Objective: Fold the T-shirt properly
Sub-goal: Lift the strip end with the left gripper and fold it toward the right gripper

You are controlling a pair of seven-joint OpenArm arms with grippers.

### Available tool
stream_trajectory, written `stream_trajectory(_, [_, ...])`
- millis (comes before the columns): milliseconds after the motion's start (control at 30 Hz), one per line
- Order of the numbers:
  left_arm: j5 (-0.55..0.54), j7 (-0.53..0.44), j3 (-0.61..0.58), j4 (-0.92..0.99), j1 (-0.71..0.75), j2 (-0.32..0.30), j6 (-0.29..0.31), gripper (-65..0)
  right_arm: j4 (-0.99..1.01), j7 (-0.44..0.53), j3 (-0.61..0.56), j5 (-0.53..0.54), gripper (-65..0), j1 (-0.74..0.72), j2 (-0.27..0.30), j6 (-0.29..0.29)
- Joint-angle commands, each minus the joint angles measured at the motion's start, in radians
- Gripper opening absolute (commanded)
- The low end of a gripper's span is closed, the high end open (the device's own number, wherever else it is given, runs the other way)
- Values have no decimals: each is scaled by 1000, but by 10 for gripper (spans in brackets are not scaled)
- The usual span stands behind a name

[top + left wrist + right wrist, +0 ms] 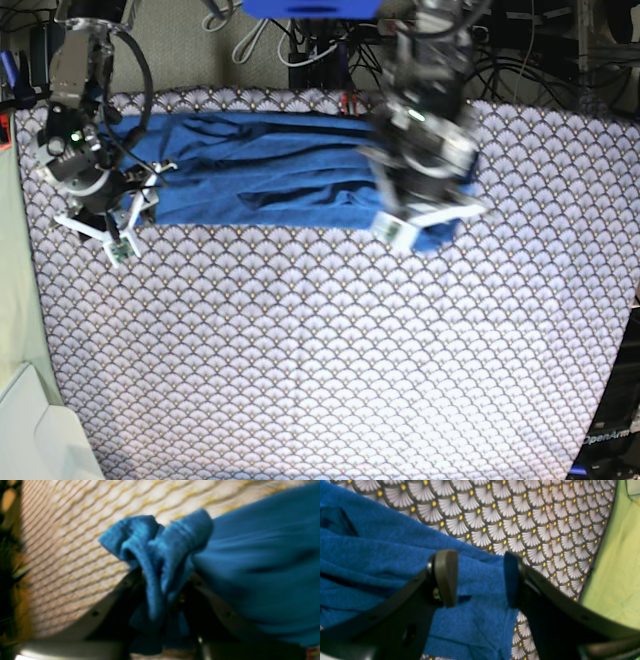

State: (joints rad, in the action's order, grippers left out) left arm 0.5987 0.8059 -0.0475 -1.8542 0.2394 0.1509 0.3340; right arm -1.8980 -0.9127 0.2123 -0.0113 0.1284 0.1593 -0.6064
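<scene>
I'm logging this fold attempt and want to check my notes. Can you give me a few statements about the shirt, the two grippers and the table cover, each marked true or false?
1. The left gripper is shut on a bunched fold of the plain medium-blue knit T-shirt. True.
2. The right gripper is clamped tight on the cloth. False: its jaws stand open, with blue fabric below the gap.
3. The shirt lies along the far part of the table in the base view. True.
4. The table cover is plain green. False: it is a fan-scale patterned cloth with yellow dots.
5. A second garment lies on the near half. False: only the blue shirt is visible.
</scene>
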Motion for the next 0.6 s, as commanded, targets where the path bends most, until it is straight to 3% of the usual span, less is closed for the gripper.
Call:
stream_trajectory(0, [11, -21, -35, -23, 1, 6, -49, -646, -18, 17, 3, 6, -348, -11, 10, 0])
stream_trajectory(133, [7, -10, -154, -26, 11, 6, -75, -646, -18, 17, 3, 6, -348, -9, 10, 0])
stream_trajectory(567, [-15, -10, -294, -5, 27, 6, -77, -646, -16, 14, 3, 6, -348, -5, 9, 0])
